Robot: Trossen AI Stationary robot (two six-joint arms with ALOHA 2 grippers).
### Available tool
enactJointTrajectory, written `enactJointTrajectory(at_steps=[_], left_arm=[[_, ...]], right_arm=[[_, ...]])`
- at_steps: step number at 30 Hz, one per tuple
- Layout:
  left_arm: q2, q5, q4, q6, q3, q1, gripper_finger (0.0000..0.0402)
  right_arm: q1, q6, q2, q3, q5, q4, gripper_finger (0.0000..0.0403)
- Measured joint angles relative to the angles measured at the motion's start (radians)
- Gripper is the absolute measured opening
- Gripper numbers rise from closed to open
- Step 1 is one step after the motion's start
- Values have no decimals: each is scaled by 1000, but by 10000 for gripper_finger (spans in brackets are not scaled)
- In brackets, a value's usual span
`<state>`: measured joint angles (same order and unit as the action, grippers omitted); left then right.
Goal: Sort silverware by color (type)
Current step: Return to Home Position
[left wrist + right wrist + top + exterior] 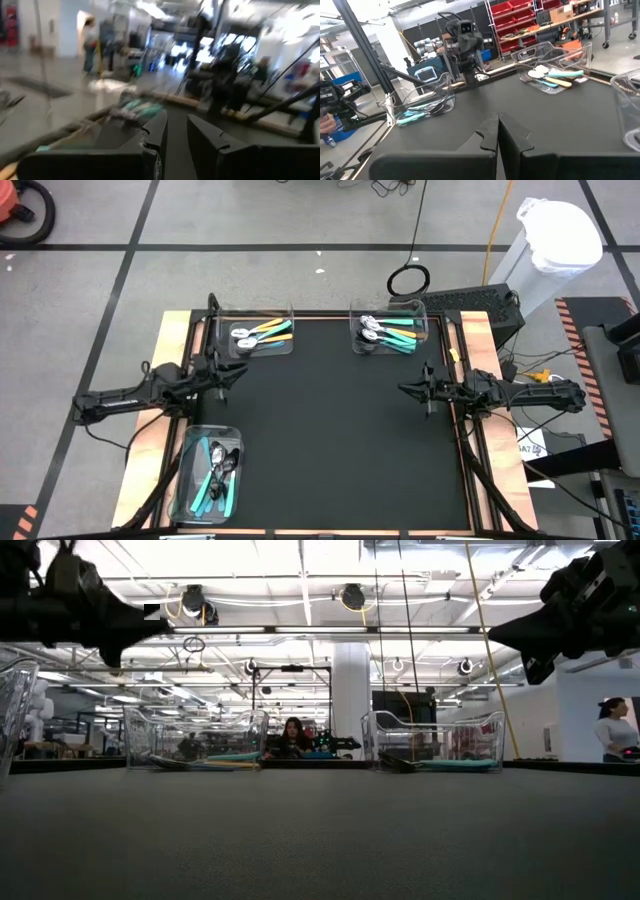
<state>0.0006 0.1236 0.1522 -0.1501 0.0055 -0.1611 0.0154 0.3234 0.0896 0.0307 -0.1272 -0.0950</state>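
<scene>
Left gripper [240, 371]: hovers over the left side of the worktop [330, 440]. Fingers are parted by a narrow gap in its wrist view, with nothing between them.
Right gripper [404, 388]: hovers over the right side of the worktop, pointing at the left gripper. Fingers are pressed together and it is empty.
Gap between grippers: well apart, with only bare worktop between them.
Far-left bin [225, 318]: just beyond the left gripper, toward the far edge. Holds the orange, teal and light-blue spoons [272, 331].
Near-left bin [188, 438]: on the left gripper's other side, at the near edge and farther from it than the far-left bin. Holds the blue-green spoons [205, 478], teal and light-blue handles together.
Far-right bin [421, 310]: near the right gripper, on its far-edge side. Holds teal spoons [398, 336] and an orange one.
Loose spoons: all that show lie inside bins, apart from both grippers.
Count, bins: 3.
Count, grippers: 2.
Count, spoons: far-left bin has at least 2 orange, 1 teal and 1 light blue. Far-right bin has about 3 teal and 1 orange. Near-left bin has about 4 or 5. The handles overlap, so I cannot tell exact totals.
</scene>
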Motion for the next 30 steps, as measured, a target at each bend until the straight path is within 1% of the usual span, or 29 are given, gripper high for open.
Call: enactJointTrajectory(at_steps=[1,5,9,11,16,30], left_arm=[[0,20,-26,0,0,5,72],[0,42,-87,3,0,20,72],[4,53,-105,6,0,22,72],[6,33,-109,19,0,22,72],[7,-67,-128,53,0,22,72],[8,-68,-126,53,0,22,73]], right_arm=[[0,-5,-1,0,0,1,0],[0,-45,-1,0,0,2,0],[0,-46,2,0,-3,10,0],[0,-36,2,0,-3,11,0],[0,-23,2,0,-3,13,0],[0,-21,2,0,-2,10,0]])
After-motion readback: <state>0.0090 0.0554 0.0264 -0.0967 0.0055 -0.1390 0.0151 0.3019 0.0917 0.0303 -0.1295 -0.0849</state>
